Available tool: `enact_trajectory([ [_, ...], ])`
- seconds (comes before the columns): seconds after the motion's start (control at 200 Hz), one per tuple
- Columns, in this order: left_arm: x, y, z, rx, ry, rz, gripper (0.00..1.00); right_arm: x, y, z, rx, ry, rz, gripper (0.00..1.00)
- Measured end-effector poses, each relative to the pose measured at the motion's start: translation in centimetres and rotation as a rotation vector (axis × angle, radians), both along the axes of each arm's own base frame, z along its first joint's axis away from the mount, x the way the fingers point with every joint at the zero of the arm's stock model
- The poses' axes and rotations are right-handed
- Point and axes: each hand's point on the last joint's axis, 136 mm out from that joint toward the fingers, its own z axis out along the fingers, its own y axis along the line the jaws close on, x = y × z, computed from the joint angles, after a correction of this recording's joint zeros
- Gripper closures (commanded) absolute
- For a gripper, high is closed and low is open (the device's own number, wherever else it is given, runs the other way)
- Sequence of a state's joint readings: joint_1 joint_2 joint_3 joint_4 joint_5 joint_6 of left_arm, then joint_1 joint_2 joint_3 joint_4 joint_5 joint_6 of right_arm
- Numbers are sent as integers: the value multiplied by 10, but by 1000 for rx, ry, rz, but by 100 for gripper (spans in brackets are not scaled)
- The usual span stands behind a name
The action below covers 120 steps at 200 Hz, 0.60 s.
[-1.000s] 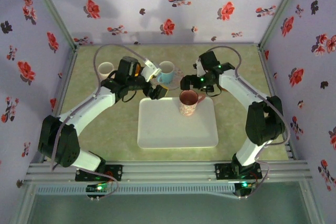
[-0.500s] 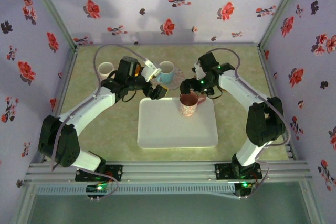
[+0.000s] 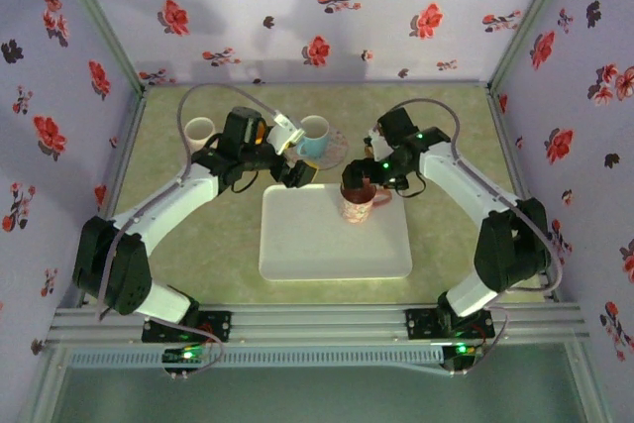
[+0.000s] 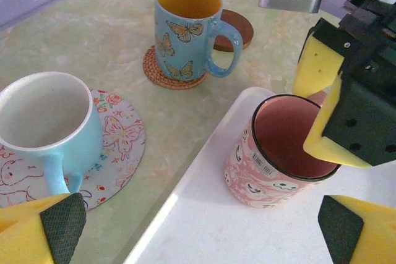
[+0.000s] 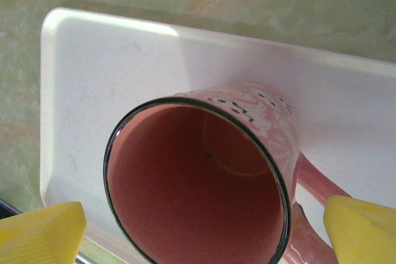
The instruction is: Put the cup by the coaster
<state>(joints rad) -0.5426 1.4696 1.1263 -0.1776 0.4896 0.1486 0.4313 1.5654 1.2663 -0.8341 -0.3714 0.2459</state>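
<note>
The pink mug (image 3: 355, 205) on the white tray (image 3: 327, 250) is flanked by the right pincer (image 3: 361, 183), jaws spread wide. The left pincer (image 3: 298, 174) is held apart too, just beside the tray.

Four cups in all. One pink cup (image 3: 355, 200), standing at the far edge of the tray (image 3: 327, 250). One pale blue cup (image 3: 314, 132) with a white inside, near the middle of the far edge of the counter (image 3: 446, 235). One butterfly cup (image 4: 185, 29), blue with a yellow inside, near it. One cream cup (image 3: 199, 130) toward the far left corner.

Three coasters counted: one printed coaster (image 4: 120, 146) under the pale blue cup, one woven coaster (image 4: 150, 66) under the butterfly cup, one brown coaster (image 4: 238, 26) partly hidden behind that cup.

One white tray, mid-counter.
</note>
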Motion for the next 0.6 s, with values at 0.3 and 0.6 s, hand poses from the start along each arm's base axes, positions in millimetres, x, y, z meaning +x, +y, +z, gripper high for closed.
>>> enact_trajectory([
  [0.3,-1,-1,-3,-1,-1,-3,0,-20,-1,3,8,9,29,0],
  [0.6,-2,0,-5,0,1,-3,0,-40,-2,2,8,24,50,0],
])
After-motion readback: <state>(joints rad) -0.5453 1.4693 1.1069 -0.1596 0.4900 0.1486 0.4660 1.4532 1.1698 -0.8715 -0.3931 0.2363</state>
